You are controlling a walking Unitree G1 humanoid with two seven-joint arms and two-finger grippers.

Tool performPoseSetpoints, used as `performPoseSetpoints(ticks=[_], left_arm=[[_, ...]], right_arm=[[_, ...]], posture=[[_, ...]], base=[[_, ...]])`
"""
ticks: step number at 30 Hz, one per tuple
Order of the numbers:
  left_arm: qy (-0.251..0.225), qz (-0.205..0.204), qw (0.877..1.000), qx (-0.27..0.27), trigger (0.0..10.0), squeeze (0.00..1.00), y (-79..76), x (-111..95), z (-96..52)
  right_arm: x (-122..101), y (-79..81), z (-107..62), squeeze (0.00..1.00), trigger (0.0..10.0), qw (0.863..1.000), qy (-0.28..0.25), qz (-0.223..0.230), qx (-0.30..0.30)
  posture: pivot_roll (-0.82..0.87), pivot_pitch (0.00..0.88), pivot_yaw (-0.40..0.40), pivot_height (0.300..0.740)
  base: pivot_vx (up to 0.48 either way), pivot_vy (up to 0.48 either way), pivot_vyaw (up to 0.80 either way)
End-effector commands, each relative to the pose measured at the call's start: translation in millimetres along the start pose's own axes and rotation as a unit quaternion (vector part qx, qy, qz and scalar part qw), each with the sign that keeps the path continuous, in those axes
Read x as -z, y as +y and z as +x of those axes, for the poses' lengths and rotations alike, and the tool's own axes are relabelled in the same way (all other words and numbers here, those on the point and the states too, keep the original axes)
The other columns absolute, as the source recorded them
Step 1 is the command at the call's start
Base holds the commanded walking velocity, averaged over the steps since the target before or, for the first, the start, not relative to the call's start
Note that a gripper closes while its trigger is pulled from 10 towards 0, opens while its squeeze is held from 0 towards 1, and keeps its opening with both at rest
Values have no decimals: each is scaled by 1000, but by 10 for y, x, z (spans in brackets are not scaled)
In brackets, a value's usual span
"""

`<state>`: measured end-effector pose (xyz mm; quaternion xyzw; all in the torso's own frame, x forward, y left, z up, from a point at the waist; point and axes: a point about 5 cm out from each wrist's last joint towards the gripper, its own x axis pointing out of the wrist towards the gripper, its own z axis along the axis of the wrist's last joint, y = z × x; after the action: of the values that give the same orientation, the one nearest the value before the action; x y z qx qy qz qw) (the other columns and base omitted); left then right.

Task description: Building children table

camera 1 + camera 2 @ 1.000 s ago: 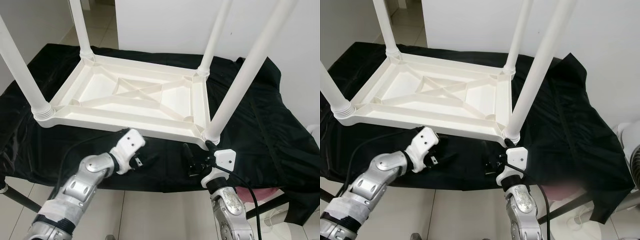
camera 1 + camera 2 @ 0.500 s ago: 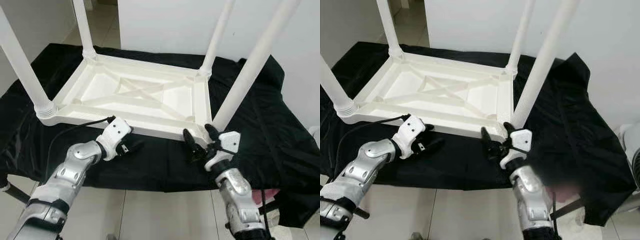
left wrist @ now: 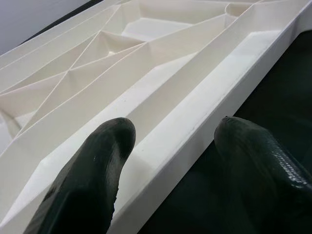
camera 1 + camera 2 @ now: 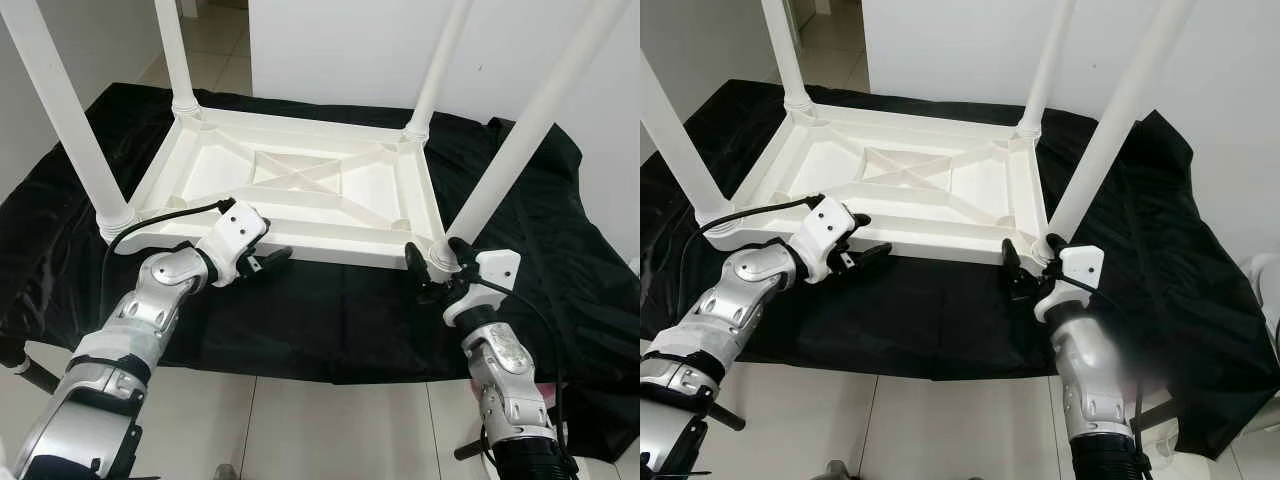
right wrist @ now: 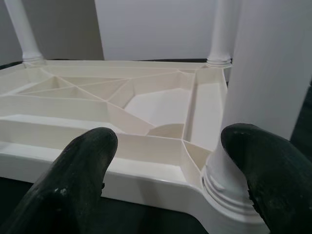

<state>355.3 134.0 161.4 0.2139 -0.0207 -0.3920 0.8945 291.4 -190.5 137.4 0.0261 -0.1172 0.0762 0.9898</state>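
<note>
A white plastic children's table (image 4: 350,232) lies upside down on a black cloth (image 4: 330,320), its legs pointing up. My left gripper (image 4: 268,250) is open at the near rim, left of the middle. In the left wrist view its fingers (image 3: 105,161) straddle that rim (image 3: 204,109), one over the ribbed underside and one outside. My right gripper (image 4: 1030,255) is open at the near right corner. In the right wrist view, the near right leg (image 5: 263,68) rises just in front of one finger (image 5: 258,165), and its threaded base sits between the fingers.
The cloth-covered surface ends just in front of my arms, with tiled floor (image 4: 330,420) below. A white wall (image 4: 340,40) stands close behind the table. Cloth hangs loose at the right (image 4: 1200,300). A cable (image 4: 150,228) runs along my left arm.
Both grippers have moved forward from the bare cloth to the table's near rim. The left now straddles the rim and the right has reached the near right corner. The view has shifted too.
</note>
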Motion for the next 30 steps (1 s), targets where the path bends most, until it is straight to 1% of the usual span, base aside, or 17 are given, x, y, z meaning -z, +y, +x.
performPoseSetpoints(ticks=[1,4,5,7,9,11,13,17,18,19,20,23,24,25,26,27,30], left_arm=[[-8,-1,1000,15,10000,0,16,-20,29],[-6,2,1000,17,10000,0,16,-16,55],[0,11,1000,21,10000,0,1,-6,86],[0,11,1000,21,10000,0,1,-6,86],[10,21,999,31,10000,0,-30,8,145],[15,25,999,34,10000,0,-41,13,167],[32,22,998,40,10000,0,-70,46,208],[39,20,998,42,10000,0,-80,61,219],[54,19,998,41,10000,0,-95,91,239],[71,18,997,34,10000,0,-100,120,262],[71,18,997,34,10000,0,-100,120,262],[110,18,994,-1,10000,0,-56,160,325],[110,18,994,-1,10000,0,-56,160,325],[117,16,993,-21,10000,0,-7,156,336],[117,16,993,-21,10000,0,-7,156,336],[121,14,992,-35,10000,0,26,152,342],[133,10,990,-47,10000,0,60,162,342]], right_arm=[[43,-182,-46,0,10000,999,10,-7,46],[46,-206,-42,0,10000,998,10,-7,54],[40,-209,-30,0,10000,998,9,-7,55],[40,-209,-30,0,10000,998,9,-7,55],[31,-184,-3,0,10000,999,6,-6,50],[30,-171,5,0,10000,999,6,-6,48],[31,-152,13,0,10000,999,6,-6,45],[31,-147,15,0,10000,999,5,-6,45],[32,-133,22,0,10000,999,4,-5,43],[33,-109,30,0,10000,999,3,-4,40],[33,-109,30,0,10000,999,3,-4,40],[54,-29,51,0,10000,999,3,1,32],[54,-29,51,0,10000,999,3,1,32],[62,-5,57,0,10000,1000,3,2,29],[62,-5,57,0,10000,1000,3,2,29],[66,9,60,0,10000,1000,4,2,28],[70,19,64,0,10000,1000,4,2,26]], posture=[[-8,74,-42,740],[-10,74,-41,740],[-13,73,-39,740],[-13,73,-39,740],[-13,73,-38,740],[-13,73,-38,740],[-13,72,-35,740],[-13,72,-35,740],[-13,72,-34,740],[-14,72,-30,740],[-14,72,-30,740],[-14,72,-29,740],[-14,72,-29,740],[-15,73,-26,740],[-15,73,-26,740],[-15,73,-26,740],[-15,73,-23,740]], base=[[0,0,0],[0,0,0],[0,0,0],[0,0,0],[0,0,0],[0,0,0],[0,0,0],[0,0,0],[0,0,0],[0,0,0],[0,0,0],[0,0,0],[0,0,0],[0,0,0],[0,0,0],[0,0,0],[0,0,0]])
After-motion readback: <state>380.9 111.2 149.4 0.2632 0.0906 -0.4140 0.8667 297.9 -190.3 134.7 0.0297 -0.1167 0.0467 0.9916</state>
